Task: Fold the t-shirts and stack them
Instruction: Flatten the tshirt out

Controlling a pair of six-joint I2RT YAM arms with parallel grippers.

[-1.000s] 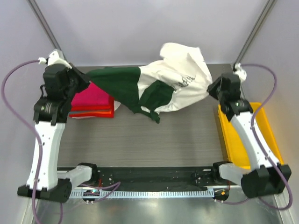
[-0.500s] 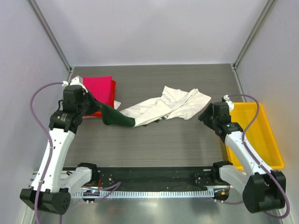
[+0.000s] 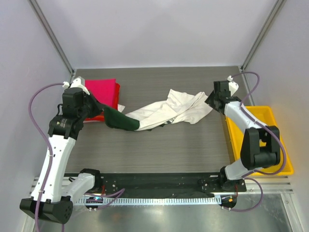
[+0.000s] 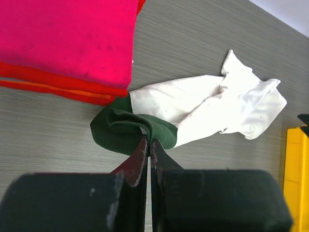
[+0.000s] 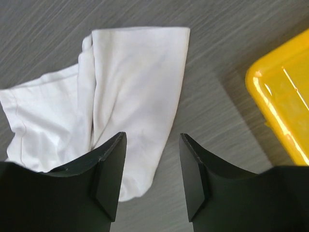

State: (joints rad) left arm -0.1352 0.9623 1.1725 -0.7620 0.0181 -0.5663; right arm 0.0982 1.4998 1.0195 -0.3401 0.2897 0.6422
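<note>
- While the left gripper (image 4: 148, 142) pinches the dark green end of the white shirt (image 3: 169, 113) in closed fingers, the rest lies twisted on the table (image 3: 159, 145) beyond them.
- The right gripper (image 5: 152, 140) is half open, holding nothing; the shirt's white end lies just under its fingers.
- Likely done: a pink shirt (image 3: 100, 91) folded on a red shirt (image 4: 48, 86), beside the left fingers.
- Left: spreading, folding and stacking the white one.

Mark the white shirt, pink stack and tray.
white shirt (image 3: 181, 108): top view, on its white body.
pink stack (image 3: 101, 92): top view, on the top pink face.
tray (image 5: 282, 96): right wrist view, on bare yellow plastic near its corner.
</note>
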